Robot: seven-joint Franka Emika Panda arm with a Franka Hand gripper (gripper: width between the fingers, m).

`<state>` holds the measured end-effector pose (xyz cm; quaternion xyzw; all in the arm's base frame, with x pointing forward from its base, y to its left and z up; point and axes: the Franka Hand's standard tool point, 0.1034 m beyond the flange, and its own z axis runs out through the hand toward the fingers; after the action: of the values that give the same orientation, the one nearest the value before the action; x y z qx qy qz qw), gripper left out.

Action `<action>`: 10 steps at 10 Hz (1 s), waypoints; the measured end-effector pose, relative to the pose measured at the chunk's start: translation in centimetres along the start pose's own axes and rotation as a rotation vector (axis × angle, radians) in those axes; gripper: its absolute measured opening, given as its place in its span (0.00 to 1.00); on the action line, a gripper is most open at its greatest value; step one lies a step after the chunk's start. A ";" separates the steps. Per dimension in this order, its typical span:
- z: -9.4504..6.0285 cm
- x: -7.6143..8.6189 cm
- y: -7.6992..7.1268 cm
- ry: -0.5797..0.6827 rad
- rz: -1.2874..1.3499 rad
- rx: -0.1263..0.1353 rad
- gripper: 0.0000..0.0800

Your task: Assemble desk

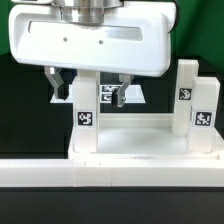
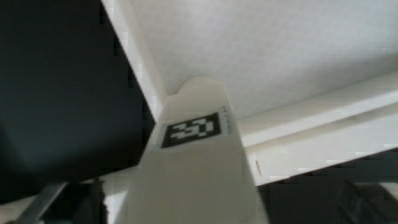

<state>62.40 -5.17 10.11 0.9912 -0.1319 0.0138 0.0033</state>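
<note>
The desk panel (image 1: 150, 137) lies flat with several white tag-marked legs standing upright on its corners. My gripper (image 1: 90, 88) hangs over the leg (image 1: 86, 118) at the exterior view's left front, its dark fingers (image 1: 57, 84) standing wide on either side of that leg's top. In the wrist view the same leg (image 2: 196, 140), with its black-and-white tag, runs down between the fingers (image 2: 57, 202) of my gripper (image 2: 205, 208), with dark gaps at both sides. The panel (image 2: 294, 50) fills the area behind. The gripper is open and grips nothing.
Two more legs (image 1: 187, 97) (image 1: 205, 116) stand at the exterior view's right side of the panel, and a tagged white piece lies flat behind the gripper. The long white border rail (image 1: 110, 176) runs along the front. The table around is black.
</note>
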 end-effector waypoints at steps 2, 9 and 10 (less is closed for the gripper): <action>0.0 0.0 0.2 0.001 -0.125 0.000 0.80; 0.0 0.0 0.2 0.001 -0.069 0.001 0.36; 0.0 0.0 0.4 -0.001 0.036 0.009 0.36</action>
<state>62.33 -5.56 10.09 0.9886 -0.1497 0.0140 -0.0017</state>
